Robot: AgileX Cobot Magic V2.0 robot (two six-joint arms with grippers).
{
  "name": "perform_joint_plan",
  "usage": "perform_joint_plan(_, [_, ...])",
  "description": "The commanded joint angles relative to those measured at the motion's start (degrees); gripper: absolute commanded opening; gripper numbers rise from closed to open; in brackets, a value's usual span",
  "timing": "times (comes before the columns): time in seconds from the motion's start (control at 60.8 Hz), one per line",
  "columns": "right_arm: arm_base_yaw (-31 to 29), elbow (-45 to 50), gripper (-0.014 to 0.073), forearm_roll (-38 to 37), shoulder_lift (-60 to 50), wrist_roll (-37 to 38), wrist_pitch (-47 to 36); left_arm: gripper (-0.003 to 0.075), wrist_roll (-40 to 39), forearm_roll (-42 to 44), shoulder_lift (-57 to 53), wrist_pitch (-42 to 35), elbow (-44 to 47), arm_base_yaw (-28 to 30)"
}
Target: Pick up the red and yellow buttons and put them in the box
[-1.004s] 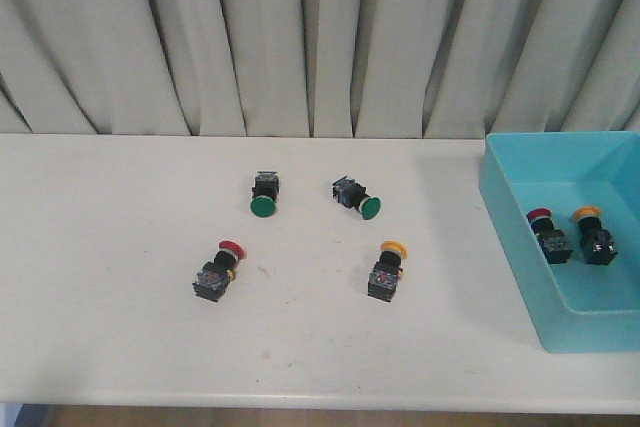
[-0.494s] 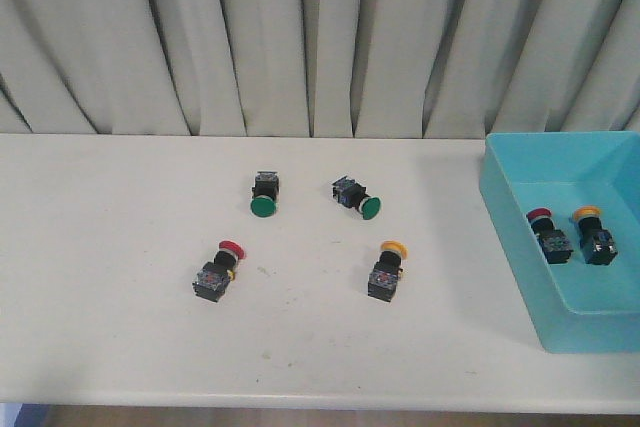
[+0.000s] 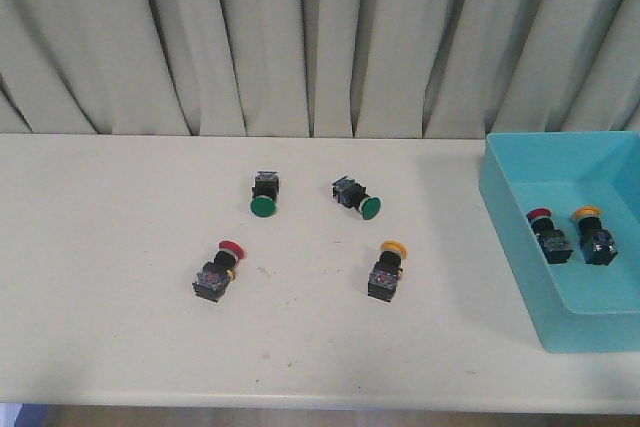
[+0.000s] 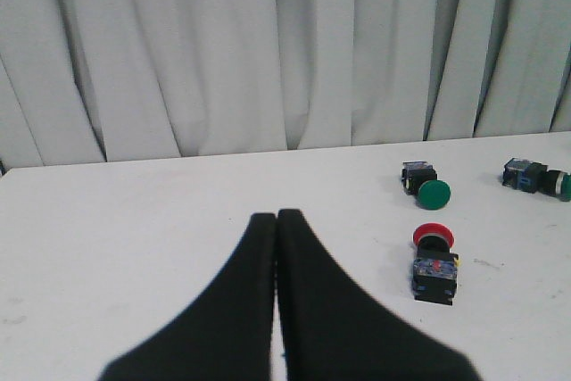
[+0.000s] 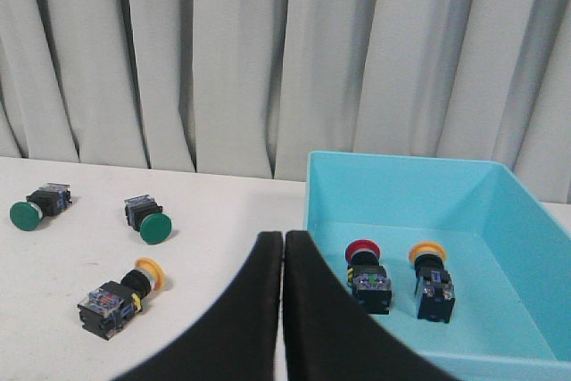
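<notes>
A red button (image 3: 221, 270) lies on the white table at left of centre; it also shows in the left wrist view (image 4: 434, 260). A yellow button (image 3: 388, 269) lies at right of centre; it also shows in the right wrist view (image 5: 120, 296). The turquoise box (image 3: 510, 209) at the right holds a red button (image 3: 549, 235) and a yellow button (image 3: 594, 236), both also in the right wrist view (image 5: 368, 274) (image 5: 432, 279). My left gripper (image 4: 276, 217) is shut and empty, short of the red button. My right gripper (image 5: 283, 238) is shut and empty, near the box's (image 5: 393, 174) corner. Neither gripper shows in the front view.
Two green-capped buttons lie further back on the table, one at centre (image 3: 264, 194) and one to its right (image 3: 357, 197). A grey curtain (image 3: 300, 37) hangs behind the table. The table's front edge (image 3: 300, 402) runs along the bottom of the front view.
</notes>
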Motion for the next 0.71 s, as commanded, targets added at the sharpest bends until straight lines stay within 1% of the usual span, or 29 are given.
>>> perform_joint_plan(0.0, [-0.02,0.59,-0.0008,-0.30,-1.69,0.02,-4.56,-0.0006,-0.34,-0.51,-0.90,-3.99,2.68,-0.32])
perform_joint_plan(0.148, [-0.13,3.34,-0.0008,-0.24,-1.64,0.98,-5.56,-0.0006,-0.34,-0.51,-0.90,-3.99,2.68,-0.32])
perform_joint_plan(0.181, [-0.13,3.34,-0.0008,-0.19,-1.64,1.09,-4.53,-0.0006,-0.34,-0.51,-0.90,-3.99,2.68,-0.32])
perform_joint_plan(0.691, [-0.13,3.34,-0.0008,-0.42,-1.64,0.82,-4.53,-0.0006,-0.34,-0.51,-0.90,-3.99,2.68,-0.32])
